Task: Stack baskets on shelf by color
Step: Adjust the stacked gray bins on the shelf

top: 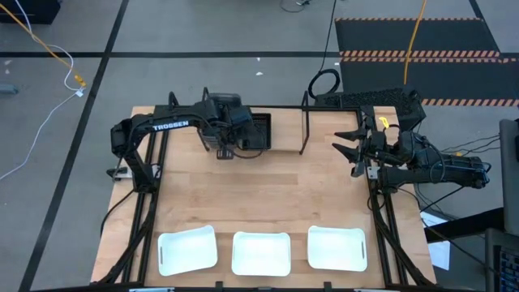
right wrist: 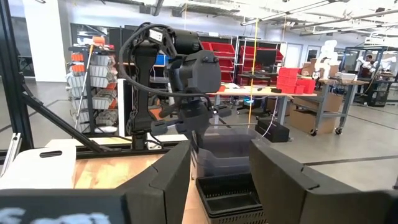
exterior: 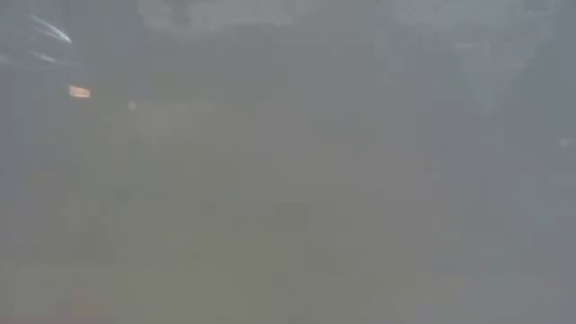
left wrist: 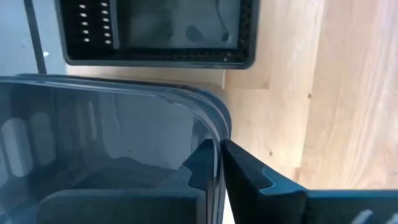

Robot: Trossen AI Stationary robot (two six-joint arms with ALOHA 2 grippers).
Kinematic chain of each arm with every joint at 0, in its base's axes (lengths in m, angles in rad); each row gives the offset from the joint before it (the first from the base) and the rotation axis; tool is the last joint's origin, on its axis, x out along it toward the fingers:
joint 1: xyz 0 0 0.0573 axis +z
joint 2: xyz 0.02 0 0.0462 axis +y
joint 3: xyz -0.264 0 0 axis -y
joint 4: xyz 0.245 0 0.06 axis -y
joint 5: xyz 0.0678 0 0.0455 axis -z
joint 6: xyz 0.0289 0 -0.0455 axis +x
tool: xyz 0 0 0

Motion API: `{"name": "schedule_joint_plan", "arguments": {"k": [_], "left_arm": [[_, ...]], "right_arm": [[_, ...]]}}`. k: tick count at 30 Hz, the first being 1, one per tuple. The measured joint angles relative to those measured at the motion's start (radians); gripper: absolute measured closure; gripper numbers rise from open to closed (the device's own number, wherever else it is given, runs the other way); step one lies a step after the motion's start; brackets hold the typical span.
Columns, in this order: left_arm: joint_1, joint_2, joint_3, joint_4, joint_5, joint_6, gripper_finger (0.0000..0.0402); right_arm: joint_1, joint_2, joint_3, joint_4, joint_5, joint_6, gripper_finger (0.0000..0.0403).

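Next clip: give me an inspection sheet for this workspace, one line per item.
Surface: wooden table, middle bare.
Job's things: three white baskets in a row at the near edge; grey basket and black mesh basket at the far edge near the shelf rods.
Clutter: nothing seen.
End effectors: left end effector pinches the grey basket's wall; right end effector open, off to the right side, holding nothing.
Cables: yellow and white cables on the floor.
Surroundings: striped floor mat; low view fogged.
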Motion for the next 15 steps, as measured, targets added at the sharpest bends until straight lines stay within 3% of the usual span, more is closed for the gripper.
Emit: {"name": "schedule_joint_plan", "arguments": {"k": [9,15], "left_arm": [[0.015,0.0,0.0,0.045,-0.009,0.007,0.037],[-0.009,-0.038,0.0,0.034,-0.112,0.008,0.0357]], "right_arm": [[0.0,0.0,0.0,0.0,0.0,0.0,0.0244],[0.0,0.0,0.0,0.0,0.0,-0.002,0.0244]]}}
